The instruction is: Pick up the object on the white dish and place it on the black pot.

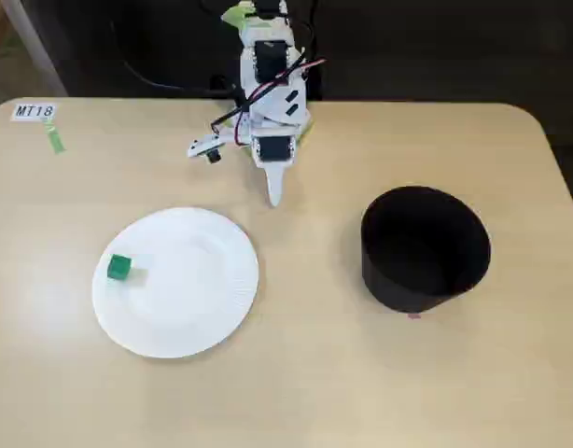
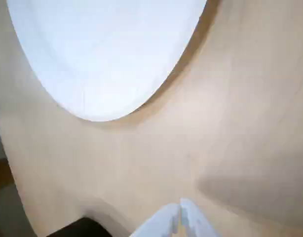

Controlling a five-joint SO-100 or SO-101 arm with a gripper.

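A tiny bright green cube [image 1: 118, 268] sits on the left part of the round white paper plate [image 1: 188, 299] in the fixed view. The plate also fills the top of the wrist view [image 2: 107, 54]; the cube does not show there. The matte black pot [image 1: 425, 247] stands upright at the right in the fixed view. My gripper [image 1: 274, 194] is at the table's far side, between plate and pot, pointing down. Its fingers are together and hold nothing, and it shows at the bottom of the wrist view [image 2: 180, 206].
A white "MT18" label [image 1: 34, 111] and a green tape strip [image 1: 55, 140] lie at the table's far left corner. The arm's base and cables [image 1: 268, 56] stand at the far edge. The table's right corners are rounded.
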